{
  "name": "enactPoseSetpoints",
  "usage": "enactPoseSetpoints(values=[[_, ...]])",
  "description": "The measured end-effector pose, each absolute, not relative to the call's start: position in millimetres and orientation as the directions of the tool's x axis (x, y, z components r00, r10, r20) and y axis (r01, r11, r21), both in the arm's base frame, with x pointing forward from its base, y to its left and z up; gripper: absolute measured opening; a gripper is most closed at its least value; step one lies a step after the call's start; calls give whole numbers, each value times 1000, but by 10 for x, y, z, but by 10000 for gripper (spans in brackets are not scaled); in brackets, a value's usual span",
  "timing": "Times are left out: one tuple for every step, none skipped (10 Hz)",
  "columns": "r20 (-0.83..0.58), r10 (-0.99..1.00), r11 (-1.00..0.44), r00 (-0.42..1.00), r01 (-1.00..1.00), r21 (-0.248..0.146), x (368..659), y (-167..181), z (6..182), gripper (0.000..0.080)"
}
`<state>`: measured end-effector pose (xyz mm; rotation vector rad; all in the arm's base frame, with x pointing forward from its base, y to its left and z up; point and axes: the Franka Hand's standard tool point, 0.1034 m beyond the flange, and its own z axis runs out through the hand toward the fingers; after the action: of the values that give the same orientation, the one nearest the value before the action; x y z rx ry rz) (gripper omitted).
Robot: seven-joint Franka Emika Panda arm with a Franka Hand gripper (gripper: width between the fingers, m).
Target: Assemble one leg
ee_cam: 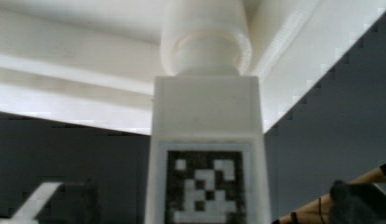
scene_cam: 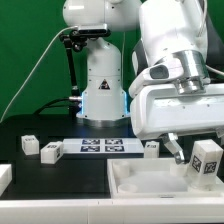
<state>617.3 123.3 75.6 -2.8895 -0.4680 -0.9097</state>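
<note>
While tool (scene_cam: 193,152) gapes | leg (ee_cam: 208,130): chunky white plastic block, square-tagged.

The exterior view looks level and close across the black surface (scene_cam: 60,170) toward the white robot base. The wrist view sits very near the small white tagged plastic leg (ee_cam: 211,140), which also appears at the exterior view's lower right.
</note>
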Motion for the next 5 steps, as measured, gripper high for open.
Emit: enactPoseSetpoints(values=[[563,267,-950,782,312,16,6171,1238,760,649],[537,278,-946,797,323,11,6177,1246,863,649],[532,287,-944,797,329,16,6213,1230,993,649],[519,294,-942,803,335,16,6245,1208,1051,649],[494,299,-940,817,341,4,6214,1249,1005,649]])
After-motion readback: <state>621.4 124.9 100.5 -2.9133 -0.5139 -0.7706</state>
